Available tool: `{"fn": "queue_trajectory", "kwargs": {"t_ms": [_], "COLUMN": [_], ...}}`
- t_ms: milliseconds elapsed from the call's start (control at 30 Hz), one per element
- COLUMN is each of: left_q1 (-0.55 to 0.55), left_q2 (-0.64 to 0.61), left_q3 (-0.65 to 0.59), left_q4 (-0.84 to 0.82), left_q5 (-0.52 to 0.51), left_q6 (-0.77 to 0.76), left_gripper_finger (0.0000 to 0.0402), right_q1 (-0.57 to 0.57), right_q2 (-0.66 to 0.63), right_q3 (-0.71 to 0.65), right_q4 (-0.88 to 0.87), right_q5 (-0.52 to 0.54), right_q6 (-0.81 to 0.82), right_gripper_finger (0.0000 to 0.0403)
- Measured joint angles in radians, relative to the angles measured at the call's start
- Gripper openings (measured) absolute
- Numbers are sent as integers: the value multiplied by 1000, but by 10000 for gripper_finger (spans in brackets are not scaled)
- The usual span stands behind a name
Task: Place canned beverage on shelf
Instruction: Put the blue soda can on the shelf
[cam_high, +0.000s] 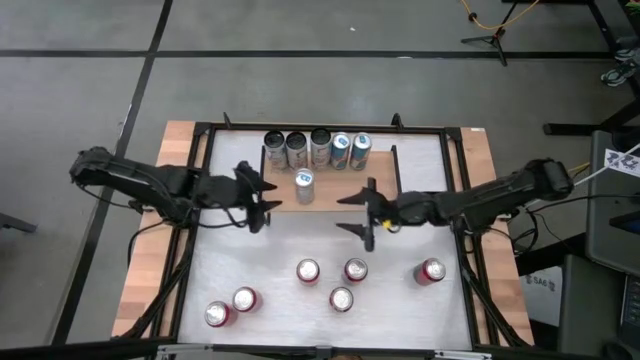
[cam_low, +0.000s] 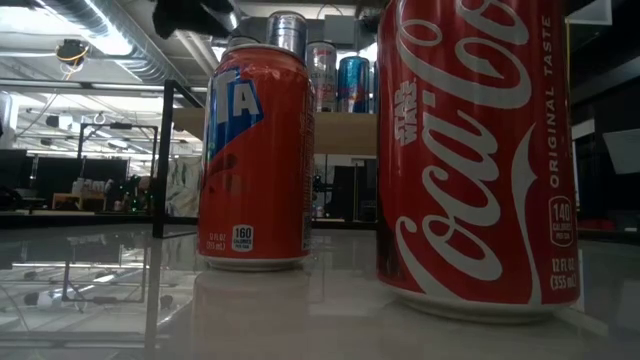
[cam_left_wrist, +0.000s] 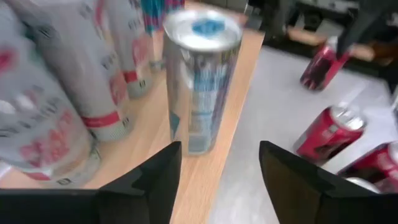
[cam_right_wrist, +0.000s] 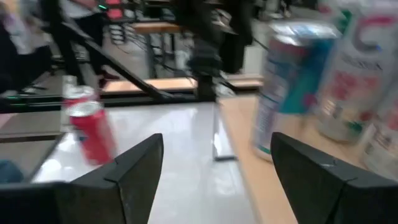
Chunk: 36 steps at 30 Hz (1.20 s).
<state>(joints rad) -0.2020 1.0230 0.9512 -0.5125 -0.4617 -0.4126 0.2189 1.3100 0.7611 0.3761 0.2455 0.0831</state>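
The shelf (cam_high: 340, 192) is a low light wood plank at the table's far middle; several slim cans (cam_high: 320, 148) stand in a row along its back. One slim silver-and-blue can (cam_high: 305, 185) stands alone upright near its front edge (cam_left_wrist: 199, 81). My left gripper (cam_high: 268, 198) hovers just left of that can, open, with nothing between its fingers (cam_left_wrist: 221, 152). My right gripper (cam_high: 362, 212) hovers to the can's right, near the shelf's front right corner, also open and empty (cam_right_wrist: 217, 146). The lone can (cam_right_wrist: 289, 87) shows ahead of it.
Several red cans stand upright on the white table top nearer the front: three in the middle (cam_high: 341, 298), one at the right (cam_high: 430, 270), two at the near left (cam_high: 244, 298). A black frame (cam_high: 205, 180) surrounds the work area. Two red cans fill the low view (cam_low: 470, 150).
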Motion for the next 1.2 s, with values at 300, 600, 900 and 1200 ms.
{"fn": "queue_trajectory", "kwargs": {"t_ms": [300,600,900,1200], "left_q1": [0,3,10,34], "left_q2": [174,249,249,249], "left_q3": [0,0,0,0], "left_q4": [6,30,36,102], "left_q5": [-56,-153,-239,-228], "left_q6": [-5,-5,-5,-4], "left_gripper_finger": [183,175,175,175], "right_q1": [-96,-164,-189,-187], "right_q2": [149,237,284,293], "right_q3": [75,125,144,144], "right_q4": [31,37,57,95], "right_q5": [-2,-2,-25,-110], "right_q6": [23,16,15,14], "right_gripper_finger": [287,287,287,287]}}
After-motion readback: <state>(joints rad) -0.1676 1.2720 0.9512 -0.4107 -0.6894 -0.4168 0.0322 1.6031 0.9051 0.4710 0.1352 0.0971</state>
